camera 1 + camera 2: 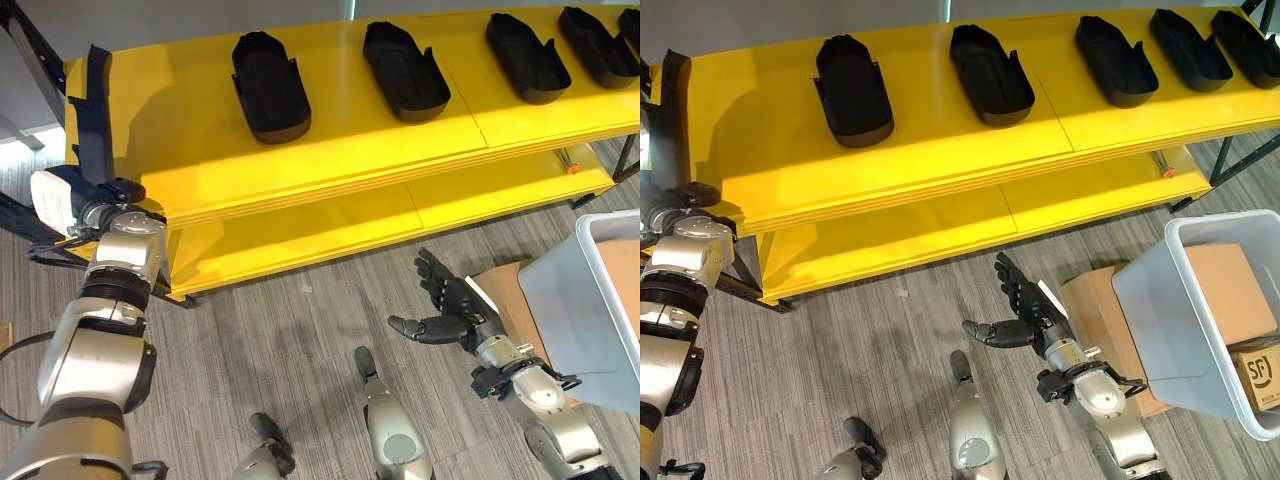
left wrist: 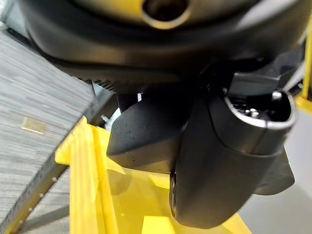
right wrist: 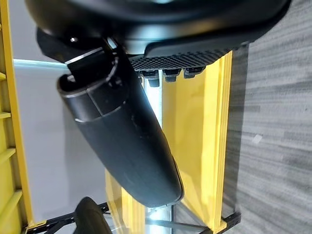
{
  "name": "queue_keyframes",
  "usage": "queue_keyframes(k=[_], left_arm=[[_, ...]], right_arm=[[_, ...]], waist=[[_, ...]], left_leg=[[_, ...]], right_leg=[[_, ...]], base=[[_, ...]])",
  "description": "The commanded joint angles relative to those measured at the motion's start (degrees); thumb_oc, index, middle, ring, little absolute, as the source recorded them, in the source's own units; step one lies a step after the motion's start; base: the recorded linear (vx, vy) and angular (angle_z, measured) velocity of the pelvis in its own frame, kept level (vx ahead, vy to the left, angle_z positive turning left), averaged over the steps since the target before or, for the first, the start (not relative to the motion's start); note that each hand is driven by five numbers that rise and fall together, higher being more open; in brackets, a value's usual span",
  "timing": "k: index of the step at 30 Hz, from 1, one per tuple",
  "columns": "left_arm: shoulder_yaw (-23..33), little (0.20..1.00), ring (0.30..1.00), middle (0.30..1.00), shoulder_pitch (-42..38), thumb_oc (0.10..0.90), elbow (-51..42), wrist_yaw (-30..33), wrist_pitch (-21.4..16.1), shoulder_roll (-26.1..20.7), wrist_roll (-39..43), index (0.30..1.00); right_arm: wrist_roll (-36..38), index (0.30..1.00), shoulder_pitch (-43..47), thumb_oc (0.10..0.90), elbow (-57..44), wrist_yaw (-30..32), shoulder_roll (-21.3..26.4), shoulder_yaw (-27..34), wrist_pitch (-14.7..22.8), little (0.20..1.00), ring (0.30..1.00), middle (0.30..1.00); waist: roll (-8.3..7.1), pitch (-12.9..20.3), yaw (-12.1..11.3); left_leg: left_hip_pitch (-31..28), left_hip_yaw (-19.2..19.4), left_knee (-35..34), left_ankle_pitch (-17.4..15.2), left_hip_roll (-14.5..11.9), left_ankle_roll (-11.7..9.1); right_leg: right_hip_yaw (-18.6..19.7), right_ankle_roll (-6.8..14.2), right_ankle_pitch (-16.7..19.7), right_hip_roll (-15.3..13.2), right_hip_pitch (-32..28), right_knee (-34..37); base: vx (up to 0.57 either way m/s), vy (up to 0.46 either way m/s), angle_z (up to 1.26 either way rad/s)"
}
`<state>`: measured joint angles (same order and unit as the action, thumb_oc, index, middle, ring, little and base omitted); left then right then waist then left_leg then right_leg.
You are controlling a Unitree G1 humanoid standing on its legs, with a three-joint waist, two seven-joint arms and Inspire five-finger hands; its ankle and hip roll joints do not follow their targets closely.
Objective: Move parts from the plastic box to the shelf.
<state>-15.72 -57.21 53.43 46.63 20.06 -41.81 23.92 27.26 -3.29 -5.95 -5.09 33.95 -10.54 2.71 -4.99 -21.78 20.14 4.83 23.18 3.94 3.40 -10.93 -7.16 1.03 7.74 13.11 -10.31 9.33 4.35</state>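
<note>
Left eye view: black parts (image 1: 270, 85) sit in a row atop the yellow shelf (image 1: 330, 170), likely stiff, light shells best gripped across their sidewalls; the right hand (image 1: 450, 305) below the shelf is spread empty, while the left hand (image 1: 95, 195) at the shelf's end holds an upright black part.

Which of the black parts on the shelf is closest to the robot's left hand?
The upright black part at the shelf's left end, held in the left hand; the others lie flat.

below me runs grey wood-grain plank floor (image 1: 280, 340). a pale grey wall (image 1: 190, 20) stands beyond the furniture, and bright daylight falls on the floor at my far left.
</note>
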Motion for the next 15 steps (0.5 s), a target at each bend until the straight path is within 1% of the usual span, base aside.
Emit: queue_keyframes(k=[1,5,9,15], left_arm=[[0.1,0.300,0.300,0.300,-10.2,0.400,-2.8,2.0,-7.6,-6.4,-6.1,0.300],[0.2,0.300,0.300,0.300,-10.2,0.400,-1.9,1.0,-8.2,-7.3,-5.3,0.300],[0.4,0.300,0.300,0.300,-10.1,0.400,-1.3,0.6,-8.7,-7.7,-5.1,0.300],[0.9,0.300,0.300,0.300,-9.3,0.400,-1.5,1.0,-8.5,-8.1,-4.2,0.300]], right_arm=[[2.6,1.000,5.0,0.900,-3.2,-0.2,3.1,3.0,6.5,1.000,1.000,1.000],[2.7,1.000,5.2,0.900,-3.9,-1.1,3.8,2.8,5.8,1.000,1.000,1.000],[2.5,1.000,5.2,0.900,-3.7,-2.0,4.2,3.0,6.2,1.000,1.000,1.000],[1.8,1.000,4.8,0.900,-4.0,-2.5,5.0,3.2,6.7,1.000,1.000,1.000]], waist=[[3.49,2.3,1.1],[4.05,2.1,1.8],[4.30,1.8,2.3],[4.62,1.7,2.8]], left_leg=[[-4.1,2.5,-0.1,-7.1,1.7,2.2],[-4.5,2.8,-0.8,-6.5,1.5,1.6],[-4.5,3.1,-1.3,-6.2,1.4,1.2],[-4.8,3.6,-1.4,-6.1,1.3,0.9]], right_leg=[[-1.5,2.6,-8.4,1.4,-0.6,-1.8],[-1.6,2.5,-8.3,1.7,-0.4,-1.5],[-1.4,2.5,-8.1,1.8,0.0,-0.9],[-1.1,2.4,-7.9,2.1,0.1,-0.5]], base=[[-0.05,-0.039,0.02],[-0.01,0.001,-0.02],[-0.03,0.001,-0.04],[-0.01,-0.001,0.00]])
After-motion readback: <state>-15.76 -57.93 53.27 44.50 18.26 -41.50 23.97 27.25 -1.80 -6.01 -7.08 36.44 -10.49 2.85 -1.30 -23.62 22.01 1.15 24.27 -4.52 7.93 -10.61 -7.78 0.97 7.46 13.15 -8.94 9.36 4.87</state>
